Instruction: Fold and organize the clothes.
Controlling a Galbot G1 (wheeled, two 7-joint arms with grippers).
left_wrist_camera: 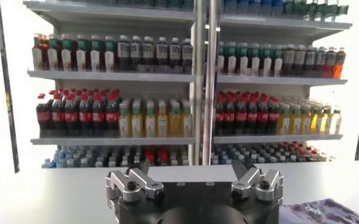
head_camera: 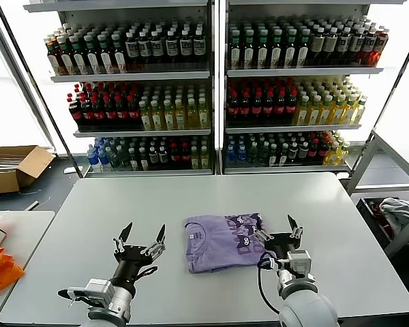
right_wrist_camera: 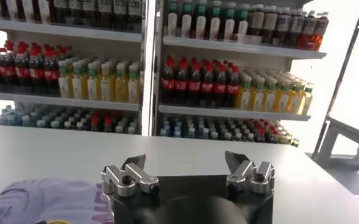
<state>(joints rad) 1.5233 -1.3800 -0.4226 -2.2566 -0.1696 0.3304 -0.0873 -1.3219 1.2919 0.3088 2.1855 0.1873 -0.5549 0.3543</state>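
Observation:
The lavender T-shirt [head_camera: 225, 242] lies folded into a rough rectangle on the white table [head_camera: 204, 204], print side up, with its small white neck label [head_camera: 193, 234] near its left edge. My left gripper [head_camera: 142, 235] is open and empty, just left of the shirt, well above the table. My right gripper [head_camera: 279, 226] is open and empty at the shirt's right edge. A corner of the shirt shows in the left wrist view [left_wrist_camera: 325, 213] and in the right wrist view [right_wrist_camera: 39, 204]. Both grippers [left_wrist_camera: 194, 173] [right_wrist_camera: 188, 164] point toward the shelves.
Shelves of bottled drinks [head_camera: 211, 88] stand behind the table. A cardboard box [head_camera: 13, 167] sits on the floor at far left. An orange cloth [head_camera: 0, 266] lies on a side table at left. A grey-white cloth [head_camera: 395, 211] lies in a bin at right.

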